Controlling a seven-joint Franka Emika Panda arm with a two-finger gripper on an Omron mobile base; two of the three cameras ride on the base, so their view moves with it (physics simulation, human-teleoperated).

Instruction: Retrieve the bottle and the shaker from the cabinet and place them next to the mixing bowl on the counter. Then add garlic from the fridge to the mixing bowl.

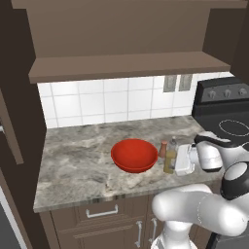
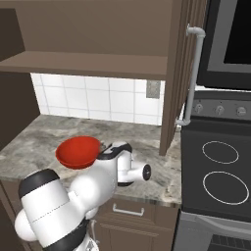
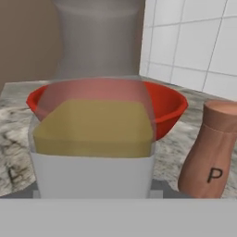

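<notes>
Bottle at the bowl, gripper around it

The gripper (image 1: 179, 160) grasped the bottle (image 1: 170, 156) on the counter (image 1: 78, 165), just beside the red mixing bowl (image 1: 133, 154); clear, stiff and likely slippery (half full of yellow liquid), best held at mid-body. The brown shaker (image 3: 213, 150) beside it bore a "P".

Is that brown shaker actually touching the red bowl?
Apart. In the hand view a strip of grey counter shows between the shaker and the bowl, and the left base view shows the shaker standing just off the bowl's rim.
</notes>
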